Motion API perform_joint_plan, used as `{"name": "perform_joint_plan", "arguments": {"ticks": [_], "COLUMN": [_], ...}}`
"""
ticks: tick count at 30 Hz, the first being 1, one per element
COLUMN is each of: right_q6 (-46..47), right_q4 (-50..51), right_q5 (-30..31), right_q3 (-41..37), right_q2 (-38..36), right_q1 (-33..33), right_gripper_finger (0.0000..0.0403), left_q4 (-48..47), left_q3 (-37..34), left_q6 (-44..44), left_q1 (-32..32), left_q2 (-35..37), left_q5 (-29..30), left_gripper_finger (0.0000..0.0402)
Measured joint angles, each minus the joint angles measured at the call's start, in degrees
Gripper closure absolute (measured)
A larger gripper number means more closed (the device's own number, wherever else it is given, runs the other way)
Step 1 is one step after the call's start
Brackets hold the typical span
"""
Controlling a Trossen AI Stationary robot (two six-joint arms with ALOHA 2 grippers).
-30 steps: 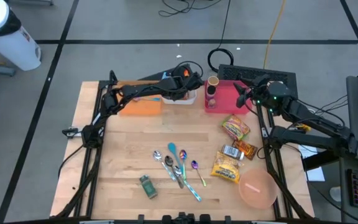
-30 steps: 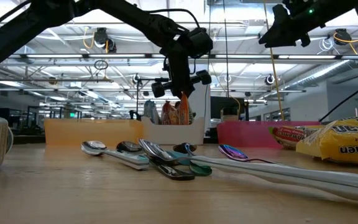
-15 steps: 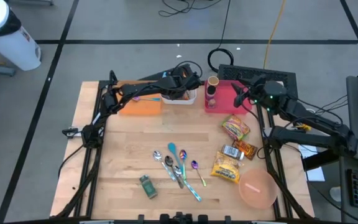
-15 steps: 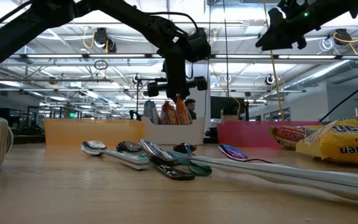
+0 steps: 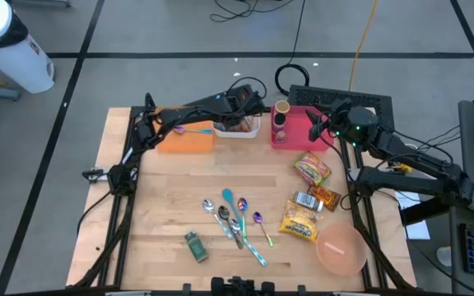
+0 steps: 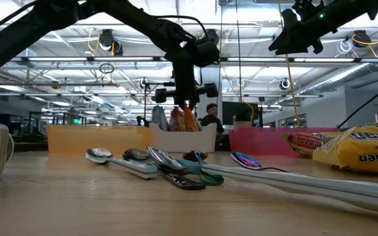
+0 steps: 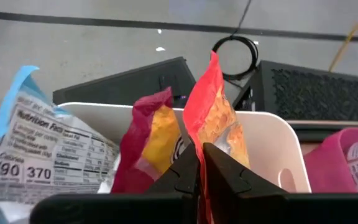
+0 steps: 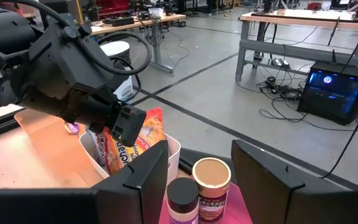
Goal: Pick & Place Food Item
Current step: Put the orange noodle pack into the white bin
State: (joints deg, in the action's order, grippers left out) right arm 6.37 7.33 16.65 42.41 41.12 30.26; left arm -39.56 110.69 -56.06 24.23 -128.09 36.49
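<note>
At the table's far edge stands a white bin (image 5: 253, 130) with several snack packets upright in it. Above it, my left gripper (image 7: 201, 155) is shut on a red-orange packet (image 7: 216, 115), which the low view shows just below the left gripper (image 6: 185, 103) as a packet (image 6: 189, 118) reaching down into the white bin (image 6: 182, 139). A blue-and-white packet (image 7: 36, 149) and a dark red one (image 7: 151, 134) stand beside it. My right gripper (image 8: 197, 158) hangs open and holds nothing above the pink bin (image 5: 303, 131). My left gripper pinches the red-orange packet between its two fingers at the packet's near edge (image 7: 206, 138). The fingers slant down at it from the table's near side. The packet stands about upright, its lower part inside the white bin among the other packets.
An orange bin (image 5: 186, 138) stands left of the white one. Two cans (image 8: 199, 186) are in the pink bin. Food packets (image 5: 299, 222) and a pink bowl (image 5: 340, 249) lie at the right, spoons (image 5: 237, 220) and a small tin (image 5: 196, 245) in the middle.
My left gripper has rolled a little about its own pointing line above the white bin, still with the red-orange packet between its fingers. The packet has shifted slightly with it and stays in the bin.
</note>
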Motion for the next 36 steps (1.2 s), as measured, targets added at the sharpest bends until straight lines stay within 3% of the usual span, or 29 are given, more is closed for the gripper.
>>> {"name": "perform_joint_plan", "arguments": {"ticks": [7,25,29,36], "right_q6": [0.0,0.02,0.02,0.02], "right_q4": [0.04,0.2,0.2,0.2], "right_q5": [-0.01,-0.21,-0.23,-0.27], "right_q3": [0.0,0.01,0.0,0.0], "right_q2": [0.0,-0.02,-0.02,-0.02], "right_q1": [0.01,0.02,0.02,0.0], "right_gripper_finger": [0.0234,0.0234,0.0234,0.0234], "left_q4": [2.71,3.35,3.37,3.21], "left_q3": [0.04,0.07,0.09,0.09], "left_q6": [5.28,8.41,9.68,10.79], "left_q1": [1.3,1.74,1.96,2.25], "left_q2": [0.0,0.11,0.11,0.11], "left_q5": [-6.62,-10.0,-11.02,-11.29], "left_gripper_finger": [0.0375,0.0373,0.0338,0.0225]}}
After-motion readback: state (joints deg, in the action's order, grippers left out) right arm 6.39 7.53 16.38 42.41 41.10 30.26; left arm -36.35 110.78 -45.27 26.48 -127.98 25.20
